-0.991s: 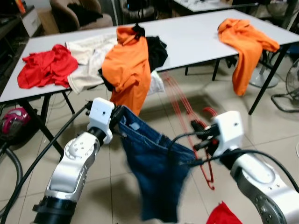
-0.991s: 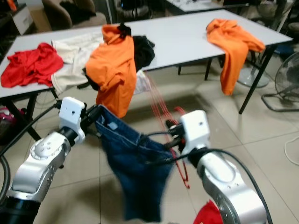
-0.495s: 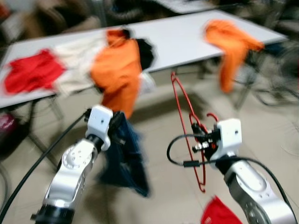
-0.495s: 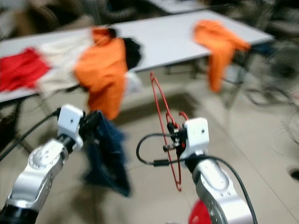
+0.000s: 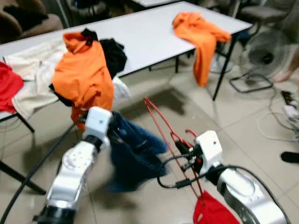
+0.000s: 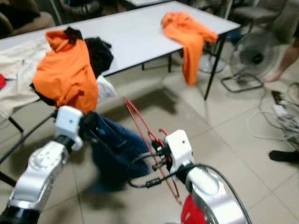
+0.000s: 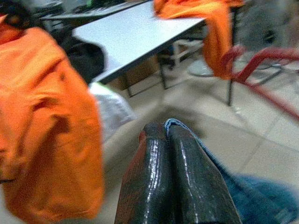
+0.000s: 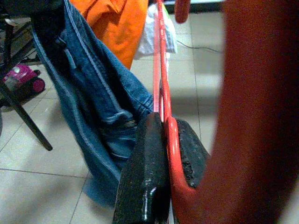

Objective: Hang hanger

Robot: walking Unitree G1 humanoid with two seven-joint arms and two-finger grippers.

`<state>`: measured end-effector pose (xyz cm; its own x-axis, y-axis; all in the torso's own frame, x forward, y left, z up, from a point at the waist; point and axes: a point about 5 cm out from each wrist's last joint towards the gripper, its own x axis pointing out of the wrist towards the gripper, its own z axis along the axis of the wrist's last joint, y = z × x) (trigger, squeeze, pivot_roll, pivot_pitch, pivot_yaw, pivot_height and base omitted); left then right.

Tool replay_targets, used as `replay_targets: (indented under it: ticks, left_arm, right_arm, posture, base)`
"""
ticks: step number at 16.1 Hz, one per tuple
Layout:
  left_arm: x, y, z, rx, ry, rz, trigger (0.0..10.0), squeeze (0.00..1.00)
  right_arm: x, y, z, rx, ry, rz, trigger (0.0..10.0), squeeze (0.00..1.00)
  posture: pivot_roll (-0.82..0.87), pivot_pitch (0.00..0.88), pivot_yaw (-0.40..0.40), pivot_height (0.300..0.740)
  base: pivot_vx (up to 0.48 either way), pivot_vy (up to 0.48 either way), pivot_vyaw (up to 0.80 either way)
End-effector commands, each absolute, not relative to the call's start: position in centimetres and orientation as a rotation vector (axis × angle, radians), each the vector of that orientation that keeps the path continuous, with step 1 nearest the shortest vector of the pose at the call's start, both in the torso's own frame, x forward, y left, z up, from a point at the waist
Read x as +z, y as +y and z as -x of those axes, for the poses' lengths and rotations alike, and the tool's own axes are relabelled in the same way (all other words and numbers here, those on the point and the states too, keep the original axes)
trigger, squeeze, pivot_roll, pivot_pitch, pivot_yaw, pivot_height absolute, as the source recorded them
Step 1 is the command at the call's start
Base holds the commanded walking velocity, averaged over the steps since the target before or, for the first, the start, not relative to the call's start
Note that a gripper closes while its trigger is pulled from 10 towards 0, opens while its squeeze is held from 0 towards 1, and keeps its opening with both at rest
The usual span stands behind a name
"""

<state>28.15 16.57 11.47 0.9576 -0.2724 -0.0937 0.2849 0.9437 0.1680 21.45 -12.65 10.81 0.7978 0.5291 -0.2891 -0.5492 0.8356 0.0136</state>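
Two grips: our right gripper (image 5: pixel 183 154) pinches red hanger (image 5: pixel 161 126) w/ long axis up-left; left gripper (image 5: pixel 112 133) clamps jeans (image 5: pixel 135 154) just beside.

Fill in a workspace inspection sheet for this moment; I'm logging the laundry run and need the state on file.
Surface: white table, clothes on it.
Job's things: red hanger in the right gripper; blue jeans hanging from the left gripper.
Clutter: orange shirt and second orange shirt draped over the table edge; red cloth low by the right arm.
Grippers: both shut on their loads.
Cables: black cable looping at the right wrist; floor cords.
Surroundings: tiled floor, fan.
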Motion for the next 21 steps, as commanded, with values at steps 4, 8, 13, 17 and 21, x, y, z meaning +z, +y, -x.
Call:
replay_targets:
  ticks: [4, 8, 13, 17, 21]
  left_arm:
    - [12.4, 16.5, -28.4, -0.261, 0.032, -0.160, 10.0, 0.00]
    - [12.3, 17.4, -28.4, -0.200, 0.038, -0.155, 10.0, 0.00]
    - [12.4, 20.5, -28.3, -0.018, 0.077, -0.185, 10.0, 0.00]
    - [13.0, 21.0, -28.9, -0.129, 0.126, -0.336, 10.0, 0.00]
    - [14.7, 19.6, -29.4, -0.361, 0.127, -0.409, 10.0, 0.00]
  right_arm:
    - [11.1, -12.5, -21.5, 0.644, 0.275, 0.120, 10.0, 0.00]
    - [11.2, -11.9, -21.3, 0.747, 0.279, 0.143, 10.0, 0.00]
    - [12.4, -11.2, -20.9, 0.892, 0.247, 0.111, 10.0, 0.00]
    - [13.1, -12.0, -20.7, 0.968, 0.239, 0.195, 10.0, 0.00]
    - [13.5, -13.3, -20.3, 1.041, 0.287, 0.198, 10.0, 0.00]
  posture:
    - [-0.17, 0.000, 0.060, 0.740]
    - [-0.17, 0.000, 0.046, 0.740]
    - [-0.16, 0.000, -0.001, 0.740]
    - [-0.15, 0.000, -0.005, 0.740]
    - [-0.16, 0.010, 0.019, 0.740]
  base:
    - [0.384, 0.000, 0.80]
    - [0.411, 0.000, 0.80]
    - [0.246, 0.000, 0.48]
    - [0.000, 0.000, 0.00]
    - [0.000, 0.000, 0.00]
